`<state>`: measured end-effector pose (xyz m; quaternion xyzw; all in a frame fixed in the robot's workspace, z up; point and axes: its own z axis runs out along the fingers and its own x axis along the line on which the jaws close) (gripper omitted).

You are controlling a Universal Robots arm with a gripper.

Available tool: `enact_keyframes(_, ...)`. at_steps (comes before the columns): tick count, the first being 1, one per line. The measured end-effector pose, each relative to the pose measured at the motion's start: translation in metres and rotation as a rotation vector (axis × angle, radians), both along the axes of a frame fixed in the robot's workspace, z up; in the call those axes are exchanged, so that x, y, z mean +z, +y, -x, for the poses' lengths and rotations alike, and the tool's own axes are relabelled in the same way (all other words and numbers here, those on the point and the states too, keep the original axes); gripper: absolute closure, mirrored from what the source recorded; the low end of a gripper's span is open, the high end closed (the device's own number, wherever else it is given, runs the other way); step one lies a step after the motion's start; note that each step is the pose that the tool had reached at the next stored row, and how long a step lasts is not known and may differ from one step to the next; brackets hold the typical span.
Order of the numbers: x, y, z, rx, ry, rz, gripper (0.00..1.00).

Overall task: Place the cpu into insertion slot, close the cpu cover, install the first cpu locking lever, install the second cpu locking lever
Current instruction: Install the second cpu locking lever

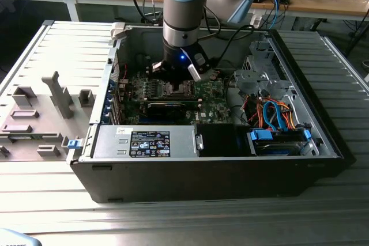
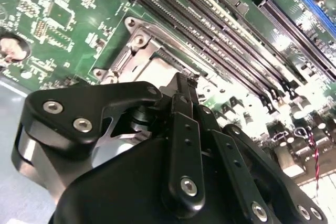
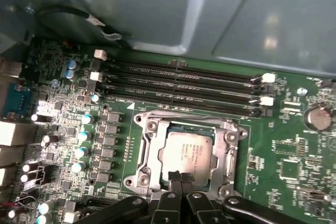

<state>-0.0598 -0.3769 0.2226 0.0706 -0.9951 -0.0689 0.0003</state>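
In the exterior view the arm (image 1: 183, 10) comes straight down from above into an open computer case (image 1: 207, 159) that lies on its side on a ribbed metal worktop (image 1: 52, 200). Its wrist is vertical, and the jaws (image 1: 174, 83) hang low over the green motherboard (image 1: 210, 99), right above the silvery socket area near the board's middle. A grey moulded tray (image 1: 40, 113) lies on the worktop at the exterior view's left, right beside the case.

In the second wrist view the black linkage of the jaws (image 2: 185, 85) fills the foreground, the two fingertips (image 2: 181, 100) drawn together into a narrow point. That point sits at the edge of the silvery socket frame, beside the row of long memory slots (image 2: 226, 40). Nothing shows between the tips.

In the first wrist view the cpu (image 3: 186, 153) lies flat in the insertion slot (image 3: 157, 153), its dull silver top facing up and level with the surrounding frame. The cpu cover (image 3: 231, 153) appears as a thin metal frame around the chip; whether it is fully pressed down I cannot tell. The jaws (image 3: 179, 178) are clenched tip to tip, grasping nothing, and their point meets the near edge of the cpu.
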Motion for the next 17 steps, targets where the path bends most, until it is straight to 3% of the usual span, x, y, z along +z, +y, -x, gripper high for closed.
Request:
enact_keyframes(6,0.0198,0.0039,-0.0010,0.000,0.0002,0.0044,0.89)
enact_keyframes(8,0.0272,0.0057,-0.0010,0.000,0.0002,0.0146,0.89)
enact_keyframes(17,0.0309,0.0087,0.0007,-0.014,0.0003,0.0176,0.89)
